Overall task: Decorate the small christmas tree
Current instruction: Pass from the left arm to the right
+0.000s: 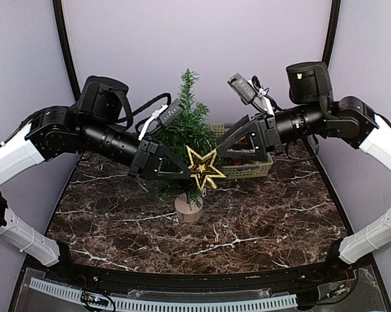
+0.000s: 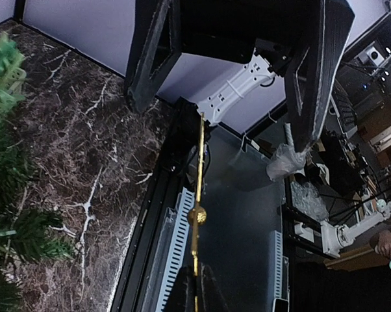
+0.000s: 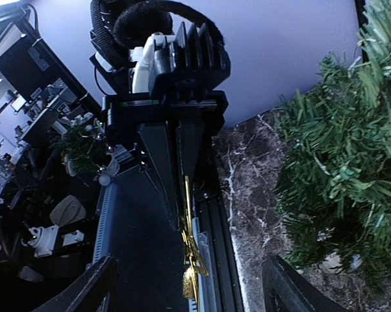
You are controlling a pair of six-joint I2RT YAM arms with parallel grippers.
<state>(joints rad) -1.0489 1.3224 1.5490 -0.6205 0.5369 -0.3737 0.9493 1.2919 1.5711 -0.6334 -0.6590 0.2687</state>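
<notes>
- Top view: the left gripper is pinching a gold star by one point and holding it out just in front of the small christmas tree, around the lower branches. The tree is standing upright on its stump base in the middle of the marbled table. The right gripper is hanging just past the star with its jaws spread and nothing in them. My guess is the star is hanging free of the branches so one arm can line it up. A basket is sitting behind the tree, and I'm guessing that's where the rest of the ornaments are waiting.
- Left wrist view: its own fingers are pressing together on the star, which is showing edge-on as a thin gold line. The right gripper's two fingers are standing wide apart on either side of it, not touching it. The tree is poking in at the left edge.
- Right wrist view: its own fingers are sitting far apart at the bottom corners, with the star between them but only the left gripper gripping it. The tree is filling the right side, so it's close by. The star probably needs to go up to the tip, and that's not done yet.
</notes>
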